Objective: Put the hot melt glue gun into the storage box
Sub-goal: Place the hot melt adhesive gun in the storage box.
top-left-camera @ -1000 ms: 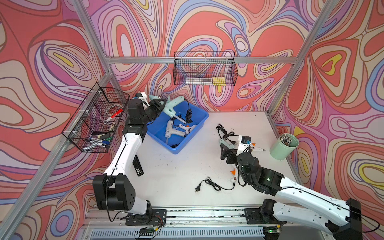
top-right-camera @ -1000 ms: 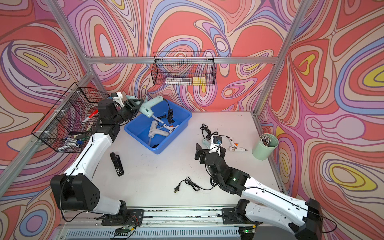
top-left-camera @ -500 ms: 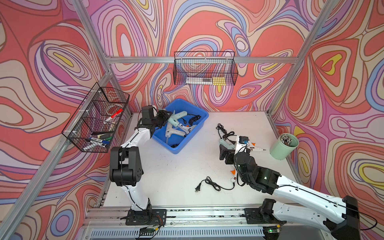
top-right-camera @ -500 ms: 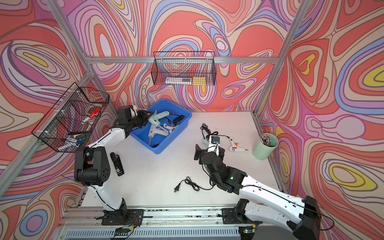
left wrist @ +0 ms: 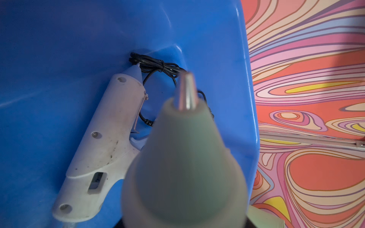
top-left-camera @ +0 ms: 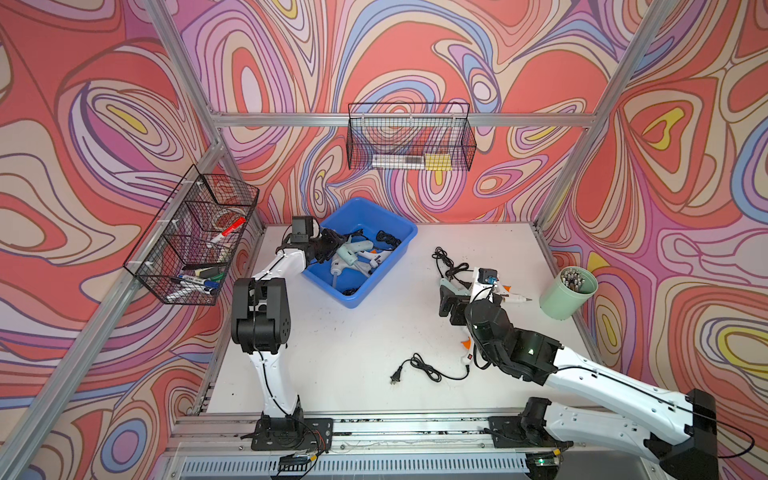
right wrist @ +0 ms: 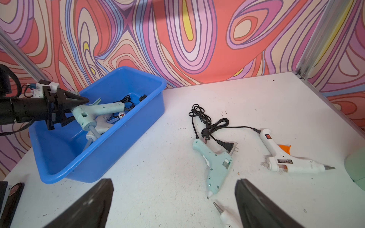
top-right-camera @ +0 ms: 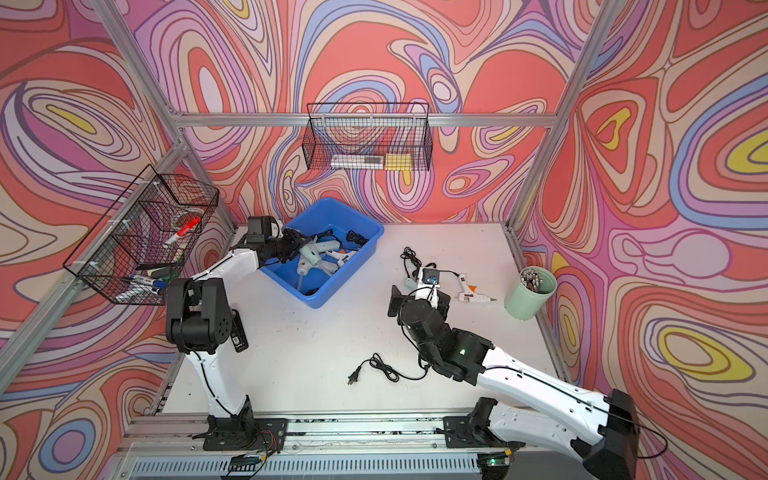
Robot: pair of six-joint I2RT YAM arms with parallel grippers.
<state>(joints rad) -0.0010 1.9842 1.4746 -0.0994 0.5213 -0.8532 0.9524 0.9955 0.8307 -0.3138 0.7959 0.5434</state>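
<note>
One mint-green plastic hot melt glue gun (right wrist: 98,110) is clamped narrowly in my left fingers (right wrist: 73,98), gripped around its body. It hangs inside the rim of the bright blue rectangular plastic storage box (right wrist: 118,142) at the end nearest the left arm. Through the left wrist camera its metal nozzle points at the box's far wall, above a white plastic glue gun (left wrist: 106,142) and a coiled black cord lying on the box floor. I cannot tell whether the held gun touches those below it. My right fingers (right wrist: 254,203) stand wide apart and hold nothing, high above the white worktop (top-left-camera: 353,353). On it lie a second mint-green glue gun (right wrist: 217,163) and a white glue gun with an orange trigger (right wrist: 286,161), both well apart from the box. A pale green round cup (top-left-camera: 567,293) stands near the worktop's right edge.
</note>
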